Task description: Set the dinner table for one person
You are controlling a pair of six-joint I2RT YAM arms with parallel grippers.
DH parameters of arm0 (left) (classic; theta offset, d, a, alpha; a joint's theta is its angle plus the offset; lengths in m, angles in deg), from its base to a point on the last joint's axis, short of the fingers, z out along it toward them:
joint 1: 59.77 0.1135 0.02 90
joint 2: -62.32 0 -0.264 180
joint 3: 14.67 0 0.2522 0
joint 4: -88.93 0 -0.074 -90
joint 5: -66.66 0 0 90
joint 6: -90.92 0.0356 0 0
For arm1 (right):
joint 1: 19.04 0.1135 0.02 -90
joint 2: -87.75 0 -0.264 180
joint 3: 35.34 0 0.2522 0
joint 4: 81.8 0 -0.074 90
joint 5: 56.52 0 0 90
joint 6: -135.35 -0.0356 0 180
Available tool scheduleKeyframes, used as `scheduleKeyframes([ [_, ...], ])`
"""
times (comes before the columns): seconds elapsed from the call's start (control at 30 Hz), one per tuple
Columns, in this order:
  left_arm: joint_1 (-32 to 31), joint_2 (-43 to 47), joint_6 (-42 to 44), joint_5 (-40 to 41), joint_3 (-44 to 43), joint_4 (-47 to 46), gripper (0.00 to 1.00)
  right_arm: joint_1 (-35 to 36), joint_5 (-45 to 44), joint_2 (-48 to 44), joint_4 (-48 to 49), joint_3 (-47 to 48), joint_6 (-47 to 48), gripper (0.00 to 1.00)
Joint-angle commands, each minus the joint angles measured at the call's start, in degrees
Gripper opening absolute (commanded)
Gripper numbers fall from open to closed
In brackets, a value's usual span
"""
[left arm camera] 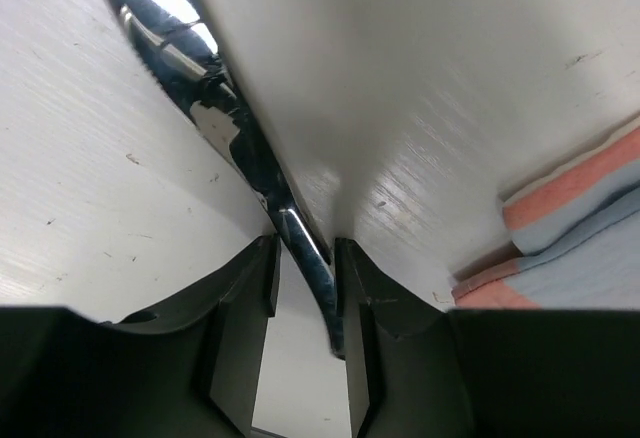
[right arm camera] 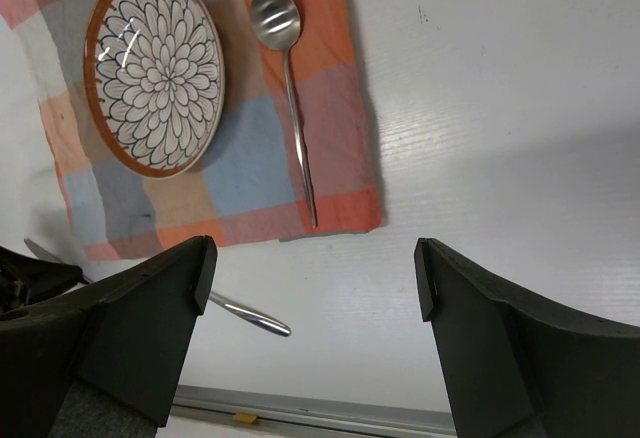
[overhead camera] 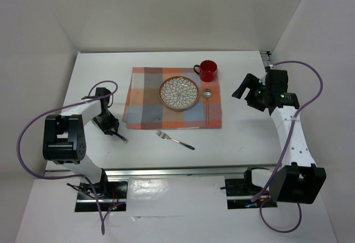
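The left gripper (left arm camera: 305, 258) tips down onto the smooth white dinner table (overhead camera: 238, 137) beneath both arms. Its jaws are narrowed astride a shiny steel utensil (left arm camera: 300, 233), with a gap on one side. The right gripper (right arm camera: 315, 258) hovers, spread wide and empty. Farther off are a steel fork (overhead camera: 175, 139), a checked cloth placemat (overhead camera: 144, 101), a petal-patterned round plate (overhead camera: 178, 92), a spoon (overhead camera: 207, 101), a red mug (overhead camera: 208, 70) and plain white walls (overhead camera: 166, 10).

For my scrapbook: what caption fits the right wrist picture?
Open right end effector above bare table beside a flower-patterned plate and spoon on a checked placemat.
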Motion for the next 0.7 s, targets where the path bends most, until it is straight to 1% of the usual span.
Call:
scheduleKeyframes([
  [0.0, 0.22, -0.88, -1.31, 1.02, 0.81, -1.81, 0.46, 0.42, 0.46, 0.02, 2.39, 1.23, 0.81, 0.93],
  [0.03, 0.22, -1.40, -0.79, -0.28, 0.81, -2.42, 0.47, 0.42, 0.46, 0.54, 2.39, 1.23, 0.81, 0.93],
  [0.13, 0.22, -2.89, -0.79, -0.82, 0.81, -2.96, 0.47, 0.42, 0.46, 0.54, 2.91, 1.23, 0.81, 0.93],
  [0.2, 0.22, -3.69, -0.79, -0.82, 0.81, -2.96, 0.44, 0.42, 0.46, 0.54, 2.91, 1.23, 0.81, 0.93],
  [0.27, 0.22, -3.69, -0.79, -0.82, 0.81, -2.96, 0.38, 0.42, 0.46, 0.54, 2.91, 1.23, 0.81, 0.93],
  [0.33, 0.22, -2.99, -0.79, -1.35, 0.81, -3.66, 0.29, 0.42, 0.46, 0.54, 2.91, 1.23, 0.81, 0.93],
  [0.37, 0.22, -2.99, -1.40, -1.35, 0.81, -3.66, 0.19, 0.42, 0.46, 0.54, 2.91, 1.23, 0.81, 0.93],
  [0.4, 0.22, -2.47, -1.40, -1.35, 0.81, -3.66, 0.13, 0.42, 0.46, 0.54, 2.91, 1.23, 0.81, 0.93],
  [0.43, 0.22, -2.46, -1.40, -1.35, 0.81, -3.66, 0.00, 0.42, 0.46, 0.54, 2.91, 1.23, 0.81, 0.93],
  [0.53, 0.22, 0.77, -1.40, -1.35, -0.42, -2.00, 0.00, 0.42, 0.46, 0.54, 2.91, 1.23, 0.81, 0.93],
  [0.67, -2.14, 5.62, 1.66, 1.10, -4.36, 0.99, 0.00, 0.42, -0.16, 0.54, 2.91, 1.23, 0.81, 0.93],
])
